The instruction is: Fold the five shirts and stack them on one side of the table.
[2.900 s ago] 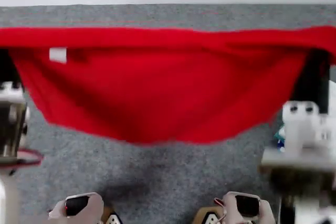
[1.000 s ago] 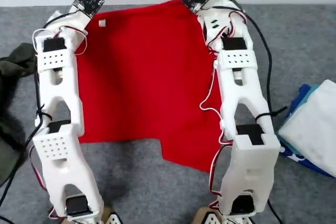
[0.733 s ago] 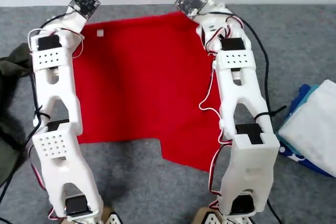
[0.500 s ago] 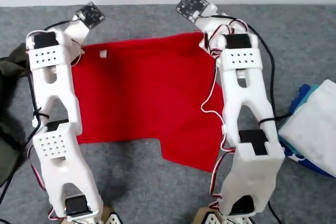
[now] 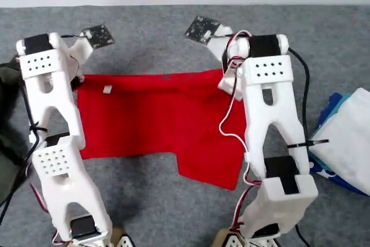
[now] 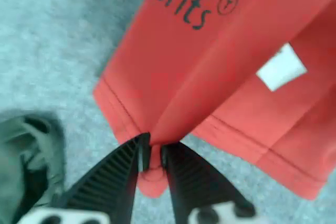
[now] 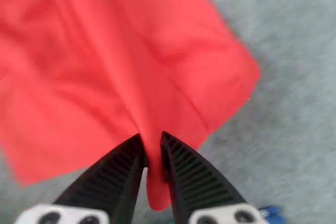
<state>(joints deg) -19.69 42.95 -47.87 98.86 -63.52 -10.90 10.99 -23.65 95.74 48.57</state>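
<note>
You have open grey table [image 5: 156, 33] beyond the red shirt [image 5: 156, 120]; a dark green garment [image 5: 7, 143] crowds its left edge, folded shirts [image 5: 347, 137] its right

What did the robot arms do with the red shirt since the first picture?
The arms held the red shirt up in the air, laid it down, then drew its far edge back toward their bases. The left gripper and right gripper stay shut on it. The folded pile and the dark garment have not moved.
</note>
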